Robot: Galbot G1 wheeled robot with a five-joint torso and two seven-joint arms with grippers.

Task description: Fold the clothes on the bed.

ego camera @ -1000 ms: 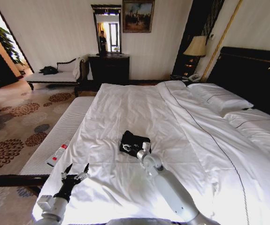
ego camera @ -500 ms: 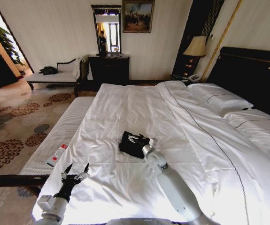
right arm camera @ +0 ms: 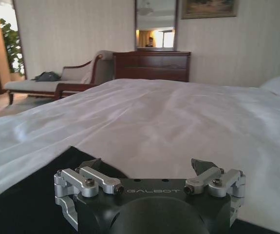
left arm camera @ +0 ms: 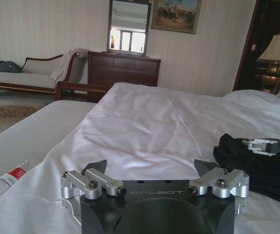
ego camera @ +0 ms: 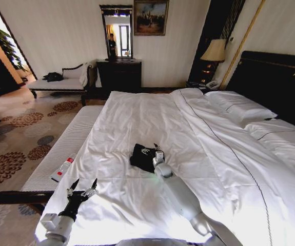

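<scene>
Left gripper (ego camera: 83,190) hovered at the bed's (ego camera: 137,115) near-left corner, fingers spread wide, holding nothing; well apart from the clothes (ego camera: 143,156). A bottle (ego camera: 62,168) lay on the bench (ego camera: 60,151) left of the bed. The clothes sat as a compact black bundle near mid-bed, to the right of and beyond the left gripper. Right gripper (ego camera: 156,151) was over the bundle's right edge, clearly the nearer arm; in the right wrist view its fingers (right arm camera: 92,165) stood wide apart with black fabric beneath and around the gripper base, nothing pinched. Bundle's long axis was hard to judge. Right arm covered its near-right corner, so contact couldn't be told. Lettering wasn't readable.
</scene>
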